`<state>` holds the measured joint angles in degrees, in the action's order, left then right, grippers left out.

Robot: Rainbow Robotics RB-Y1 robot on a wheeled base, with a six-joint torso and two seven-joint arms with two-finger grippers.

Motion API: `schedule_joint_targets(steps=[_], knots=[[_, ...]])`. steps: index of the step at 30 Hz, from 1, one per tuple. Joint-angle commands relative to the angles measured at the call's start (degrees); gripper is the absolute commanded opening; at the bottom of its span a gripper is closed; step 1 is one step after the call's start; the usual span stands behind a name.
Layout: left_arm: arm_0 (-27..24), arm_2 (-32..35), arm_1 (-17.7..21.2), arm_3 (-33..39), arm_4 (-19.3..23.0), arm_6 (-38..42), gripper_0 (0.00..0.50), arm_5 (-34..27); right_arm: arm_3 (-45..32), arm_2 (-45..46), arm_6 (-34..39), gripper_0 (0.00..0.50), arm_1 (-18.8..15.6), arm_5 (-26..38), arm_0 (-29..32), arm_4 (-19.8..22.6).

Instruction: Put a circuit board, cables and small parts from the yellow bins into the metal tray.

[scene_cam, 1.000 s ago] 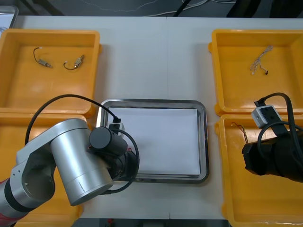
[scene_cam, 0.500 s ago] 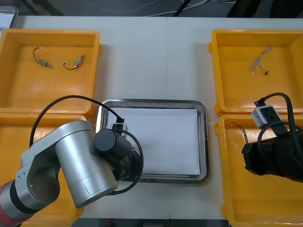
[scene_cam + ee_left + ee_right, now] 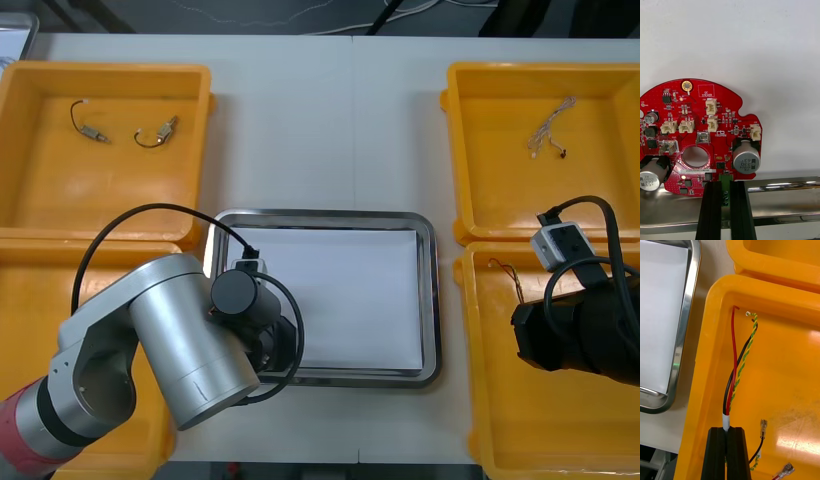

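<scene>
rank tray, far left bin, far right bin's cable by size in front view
tray and far left bin: about alike, unranked
pale cable: smallest by far
Left gripper holds the board over the tray's rim; right gripper holds a red cable in the near right bin.

The metal tray has a polished, mirror-bright rim and a matt white floor, like paper. The yellow bins are smooth glossy plastic, lightly scuffed. The circuit board is glossy red, studded with shiny metal cans and cream plastic sockets, and the red and yellow cable has smooth plastic insulation.
</scene>
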<state>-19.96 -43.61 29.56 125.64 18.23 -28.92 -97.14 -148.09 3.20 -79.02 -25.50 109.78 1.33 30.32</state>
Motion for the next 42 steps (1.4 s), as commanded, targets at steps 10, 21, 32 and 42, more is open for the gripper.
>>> schedule_joint_targets(steps=[10, 21, 32, 42], knots=[[-1.8, -1.2, -1.6, 0.7, -1.1, 3.3, 0.282, 0.7, -1.9, -0.8, -3.0, 0.000, -1.0, 0.2, -0.9, 0.4], [-1.7, 0.3, -1.4, 2.9, -1.1, 2.3, 0.500, -0.9, -1.9, -0.8, -3.0, 0.000, -1.0, 0.2, -0.9, 0.4], [-2.8, 8.5, 0.8, 9.3, 6.3, -0.8, 0.500, -4.4, -1.9, -0.8, -3.0, 0.000, -1.0, 0.2, -0.9, 0.4], [-3.8, 18.6, 3.9, 11.0, 13.7, -4.5, 0.500, -5.7, -1.9, -0.6, -2.9, 0.000, -1.6, 0.2, -1.2, 0.3]])
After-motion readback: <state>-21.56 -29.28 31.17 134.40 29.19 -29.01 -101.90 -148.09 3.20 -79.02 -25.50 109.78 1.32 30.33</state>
